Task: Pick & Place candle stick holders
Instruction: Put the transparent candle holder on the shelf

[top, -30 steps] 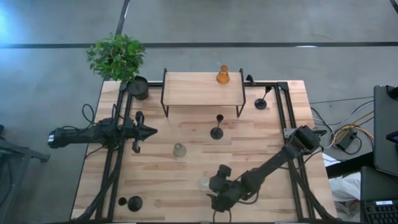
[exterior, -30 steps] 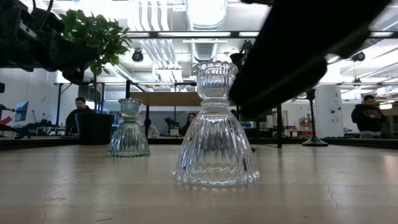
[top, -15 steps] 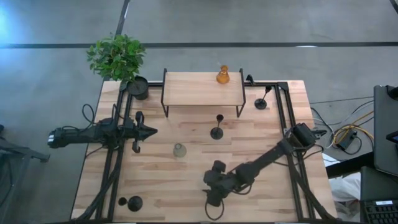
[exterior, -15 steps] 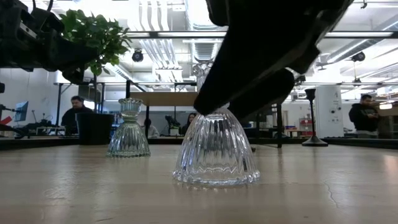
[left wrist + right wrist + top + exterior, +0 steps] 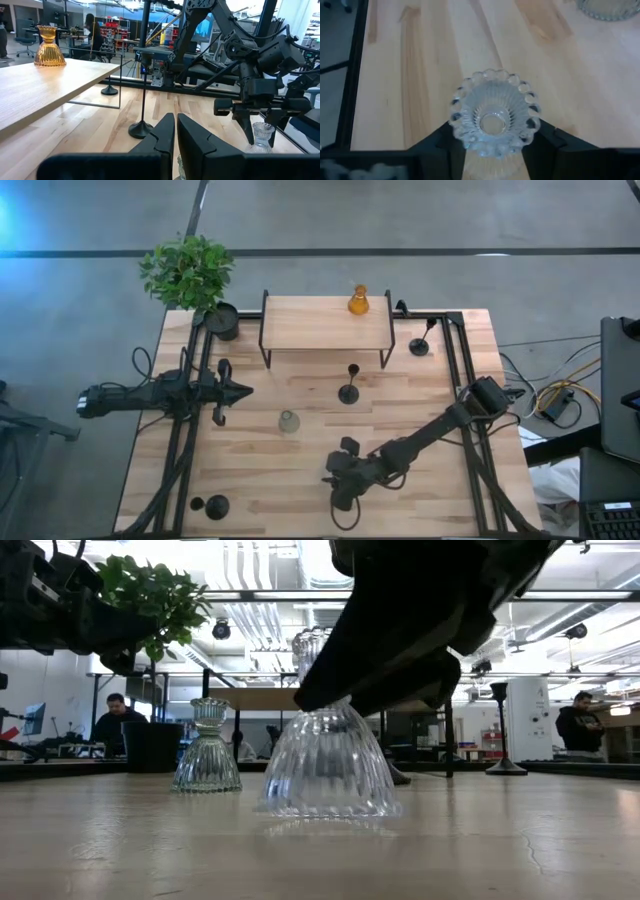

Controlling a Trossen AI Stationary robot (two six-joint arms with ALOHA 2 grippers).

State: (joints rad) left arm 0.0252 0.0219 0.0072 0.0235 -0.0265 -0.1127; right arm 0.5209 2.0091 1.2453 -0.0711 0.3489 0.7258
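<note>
The clear glass candle stick holder (image 5: 328,768) stands near the table's front middle, with my right gripper (image 5: 492,132) shut on it; in the high view the gripper (image 5: 335,480) hides it. The olive-green glass holder (image 5: 289,421) stands on its base mid-table, and the amber one (image 5: 358,301) on the wooden shelf (image 5: 325,325). Slim black holders stand at the centre (image 5: 348,391), far right (image 5: 420,344) and near left (image 5: 217,506). My left gripper (image 5: 245,391) waits shut at the table's left, touching nothing. My right gripper pinches the clear holder's narrow neck (image 5: 492,152), just under the beaded cup rim, between its two fingers (image 5: 436,146). The fingers come from above, slanting in from the table's right. The holder leans a little toward the left; whether its base (image 5: 328,808) is still on the table I cannot tell.
A potted plant in a black pot (image 5: 222,320) stands at the far left corner. Black frame rails (image 5: 195,430) run along both table sides. People stand in the room beyond the table (image 5: 585,730).
My right gripper has moved toward the table's left over the clear holder, and its fingers have shut on the neck. The holder has shifted left and now leans, where it stood upright before.
</note>
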